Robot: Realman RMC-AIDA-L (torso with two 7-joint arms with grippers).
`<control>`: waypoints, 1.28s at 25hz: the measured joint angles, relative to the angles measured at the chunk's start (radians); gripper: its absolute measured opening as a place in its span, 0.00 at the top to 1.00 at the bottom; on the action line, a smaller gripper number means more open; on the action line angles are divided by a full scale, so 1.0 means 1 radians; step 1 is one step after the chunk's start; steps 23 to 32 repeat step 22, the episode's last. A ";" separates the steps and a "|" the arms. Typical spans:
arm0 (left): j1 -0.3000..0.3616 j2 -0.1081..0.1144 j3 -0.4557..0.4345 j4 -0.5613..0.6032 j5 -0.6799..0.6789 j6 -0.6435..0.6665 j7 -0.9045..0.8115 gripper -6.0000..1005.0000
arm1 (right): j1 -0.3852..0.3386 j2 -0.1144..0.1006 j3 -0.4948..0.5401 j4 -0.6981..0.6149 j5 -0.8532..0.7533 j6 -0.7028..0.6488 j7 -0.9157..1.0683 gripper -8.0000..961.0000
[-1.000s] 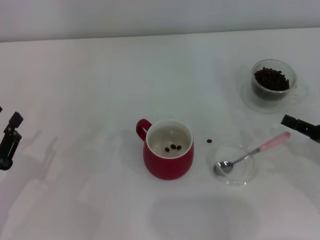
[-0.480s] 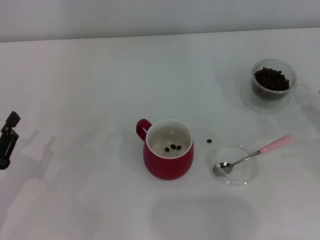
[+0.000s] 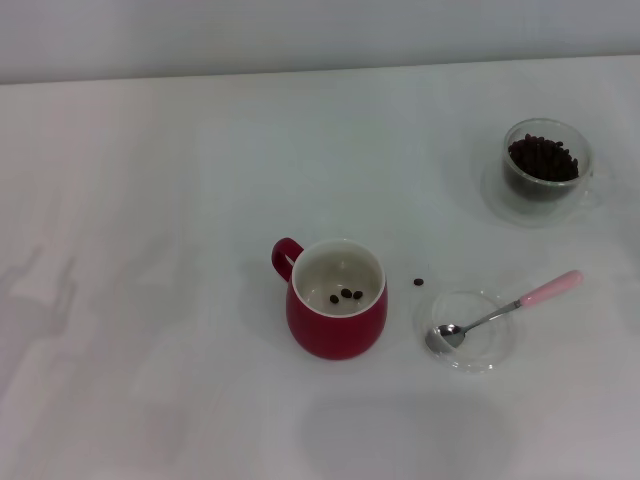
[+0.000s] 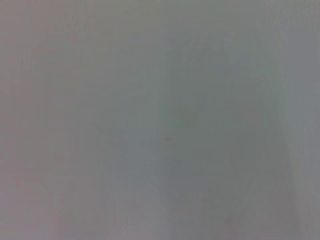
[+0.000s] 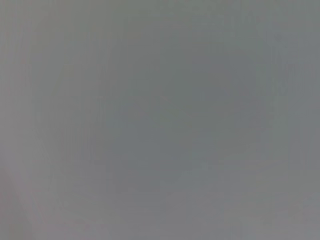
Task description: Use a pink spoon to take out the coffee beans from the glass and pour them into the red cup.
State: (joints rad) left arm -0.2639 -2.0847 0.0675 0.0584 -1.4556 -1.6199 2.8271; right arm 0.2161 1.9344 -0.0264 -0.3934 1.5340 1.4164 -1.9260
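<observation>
We take the red cup (image 3: pixel 337 300) as our landmark. It stands upright on the white table (image 3: pixel 180 180), its loop handle on its left side toward the far edge, and three coffee beans (image 3: pixel 346 295) lie on its white inside bottom. Just to the right of the cup a single loose bean (image 3: pixel 419 282) lies on the table, apart from the cup's wall.

Further right of the cup, past that bean, sits a shallow clear saucer (image 3: pixel 490 355). The pink spoon (image 3: pixel 505 308) rests on it: the shiny bowl lies inside the saucer on the side nearer the cup, and the stem crosses the saucer's rim so that the pink handle end points away from the cup, to the right and toward the far side. No gripper touches the spoon.

Well to the right of the cup and farther back stands the glass (image 3: pixel 547 170), upright and holding a dark heap of beans.

We see neither gripper in the head view, and both wrist views show us only a plain grey surface, so we cannot tell how wide either one stands.
</observation>
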 joint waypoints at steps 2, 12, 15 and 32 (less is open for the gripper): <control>-0.002 0.001 0.000 -0.009 -0.028 0.001 0.000 0.58 | 0.012 0.014 0.066 0.001 0.000 -0.029 -0.073 0.68; -0.010 -0.001 0.000 -0.041 -0.108 0.008 0.000 0.58 | 0.041 0.063 0.165 0.084 0.199 -0.128 -0.470 0.68; -0.016 -0.001 0.000 -0.066 -0.136 0.016 0.000 0.58 | 0.042 0.063 0.165 0.108 0.243 -0.123 -0.547 0.68; -0.054 -0.001 0.001 -0.095 -0.171 0.053 0.000 0.58 | 0.038 0.064 0.162 0.117 0.246 -0.121 -0.573 0.68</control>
